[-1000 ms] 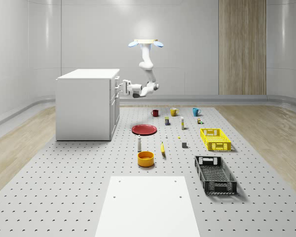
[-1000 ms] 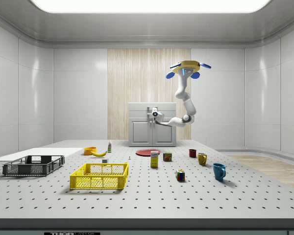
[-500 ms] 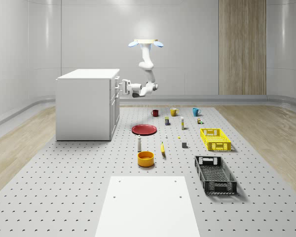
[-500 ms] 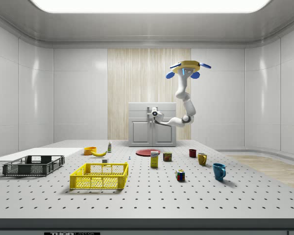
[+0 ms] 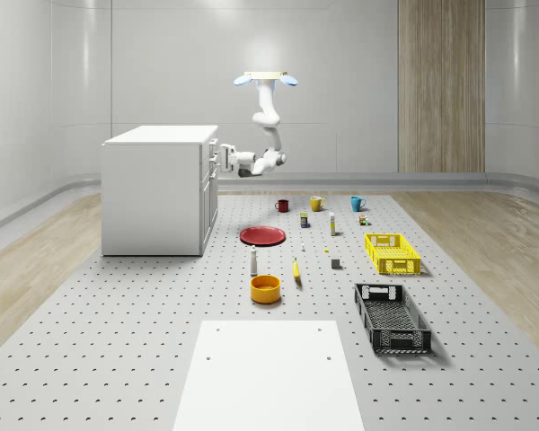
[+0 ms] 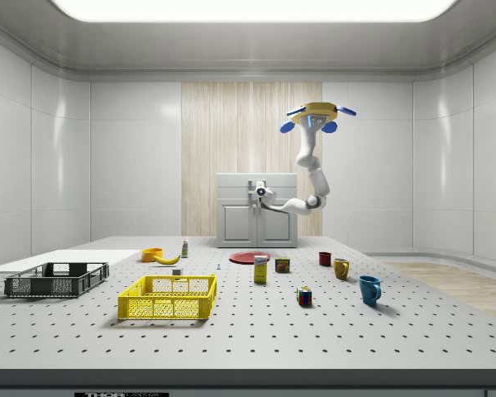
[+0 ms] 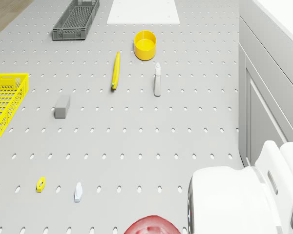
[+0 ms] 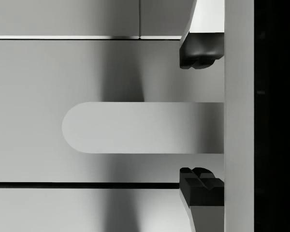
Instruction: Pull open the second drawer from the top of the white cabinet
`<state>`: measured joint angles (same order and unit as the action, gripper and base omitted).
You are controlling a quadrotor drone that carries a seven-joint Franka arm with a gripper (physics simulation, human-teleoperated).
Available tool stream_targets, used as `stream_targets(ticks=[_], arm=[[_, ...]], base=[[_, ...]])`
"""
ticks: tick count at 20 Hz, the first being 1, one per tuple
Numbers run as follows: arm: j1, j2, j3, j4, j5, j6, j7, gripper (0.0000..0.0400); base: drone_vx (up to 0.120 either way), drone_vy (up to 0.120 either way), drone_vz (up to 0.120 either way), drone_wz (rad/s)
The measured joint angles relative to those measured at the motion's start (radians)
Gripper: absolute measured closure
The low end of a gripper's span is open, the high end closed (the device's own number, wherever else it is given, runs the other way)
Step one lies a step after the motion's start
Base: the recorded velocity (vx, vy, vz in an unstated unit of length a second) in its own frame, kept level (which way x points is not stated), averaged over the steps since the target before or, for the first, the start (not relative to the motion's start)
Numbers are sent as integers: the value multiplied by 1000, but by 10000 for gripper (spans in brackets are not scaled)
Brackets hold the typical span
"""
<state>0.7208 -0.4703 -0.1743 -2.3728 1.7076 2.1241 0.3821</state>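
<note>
The drone (image 5: pixel 266 79) is seen hovering in the air beside the cabinet (image 5: pixel 157 189), above the far part of the worktop (image 5: pixel 117 341), with the arm (image 5: pixel 268 135) bent down and toward the cabinet's front. The pincer (image 5: pixel 218 158) is held level at the upper drawers, right at the cabinet's front face.

In the wrist view the pincer (image 8: pixel 201 118) is shown spread open, one dark fingertip (image 8: pixel 199 55) on one side of the handle (image 8: pixel 142 127) and the other across from it, with clear gaps left between pads and handle. Nothing is gripped. The handle, a pale rounded bar, lies between the fingertips on a drawer (image 8: pixel 48 111) front that is bounded by two seams. Whether the pads touch the drawer front cannot be told. The drawer looks flush with its neighbours.

On the worktop a red plate (image 5: pixel 262 235) lies near the cabinet's front, and beyond it a bottle (image 5: pixel 253 261), a banana (image 5: pixel 296 269) and a yellow bowl (image 5: pixel 265 288) are set. A yellow crate (image 5: pixel 392 253) and a black crate (image 5: pixel 392 318) stand toward the whole-scene view's right. Three mugs (image 5: pixel 317 204) are lined up farther back.
</note>
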Motion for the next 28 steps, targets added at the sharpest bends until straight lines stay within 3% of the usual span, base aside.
stream_targets(ticks=[3, 6, 10, 21, 23, 24, 25, 26, 28], arm=[[-15, 8, 19, 5, 11, -2, -2, 100], [-30, 13, 36, 8, 18, -5, -2, 197], [-52, 17, 55, 10, 25, -12, -2, 262], [-112, 1, 81, -6, 7, -48, 27, 268], [-125, -9, 88, 0, -19, -51, 85, 224], [-130, -10, 87, -4, -18, -55, 52, 235], [-135, -15, 89, -4, -25, -58, 84, 217], [-138, -12, 86, -12, -16, -64, 18, 235], [-145, -14, 88, -16, -10, -71, 15, 260]], base=[[0, 0, 0, 0], [0, 0, 0, 0], [0, 0, 0, 0], [0, 0, 0, 0], [0, 0, 0, 0], [0, 0, 0, 0], [0, 0, 0, 0], [0, 0, 0, 0], [0, 0, 0, 0]])
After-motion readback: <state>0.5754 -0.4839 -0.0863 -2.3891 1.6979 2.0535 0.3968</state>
